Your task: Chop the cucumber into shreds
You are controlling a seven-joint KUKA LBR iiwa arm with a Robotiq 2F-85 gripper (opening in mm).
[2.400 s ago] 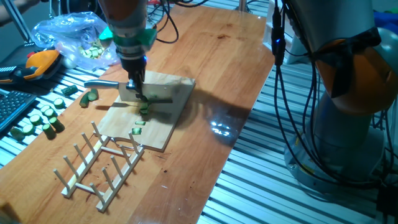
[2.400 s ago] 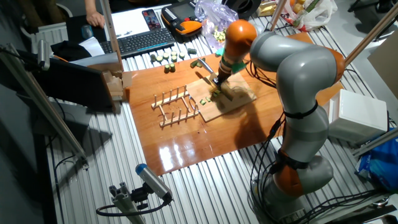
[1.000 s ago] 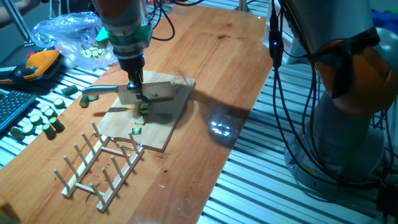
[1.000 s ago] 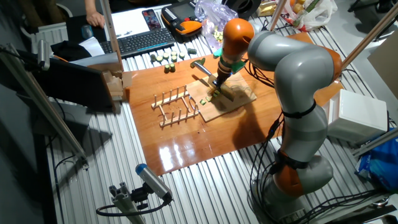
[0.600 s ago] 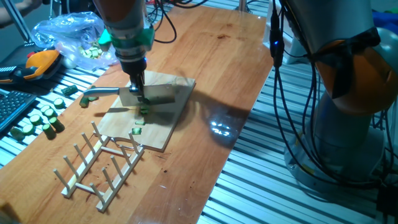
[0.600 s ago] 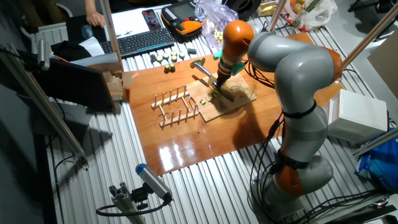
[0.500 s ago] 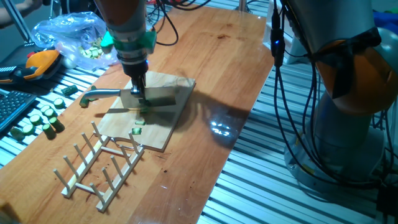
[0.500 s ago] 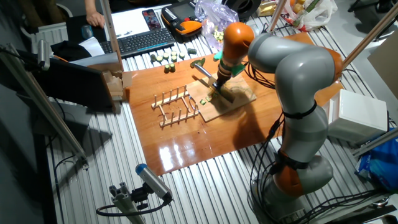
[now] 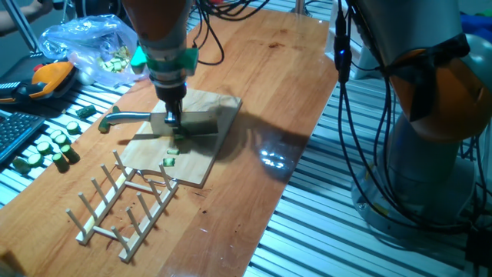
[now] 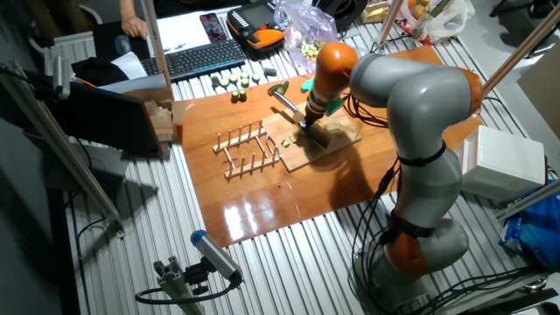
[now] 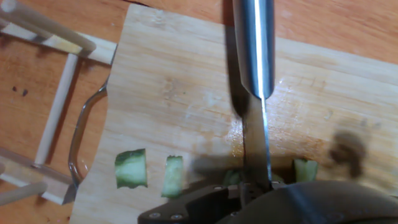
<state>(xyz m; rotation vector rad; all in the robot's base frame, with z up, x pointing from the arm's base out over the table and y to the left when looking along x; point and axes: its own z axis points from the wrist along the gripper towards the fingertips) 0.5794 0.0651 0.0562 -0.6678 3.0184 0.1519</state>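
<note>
My gripper [image 9: 171, 117] is shut on a knife [image 9: 138, 118], its handle pointing left and its blade lying low over the wooden cutting board [image 9: 192, 150]. In the other fixed view the gripper [image 10: 305, 120] stands over the same board [image 10: 325, 143]. The hand view looks down the steel blade [image 11: 255, 68], whose edge rests on the board [image 11: 174, 87] among small cucumber bits. Two shreds [image 11: 130, 168] lie left of the blade, one cucumber piece [image 11: 231, 177] sits right against it, and another bit [image 11: 305, 169] lies to its right. Loose shreds [image 9: 170, 161] rest near the board's front.
A wooden peg rack [image 9: 123, 208] touches the board's near corner. Thick cucumber chunks [image 9: 46, 150] lie on the slatted surface at the left, beside a plastic bag [image 9: 84, 46] and an orange tool [image 9: 50, 77]. A keyboard [image 10: 197, 57] sits at the back.
The knife tilted up off the board, then came back down flatter. The hand has shifted slightly to the right along the board; the cut bits lie where they were.
</note>
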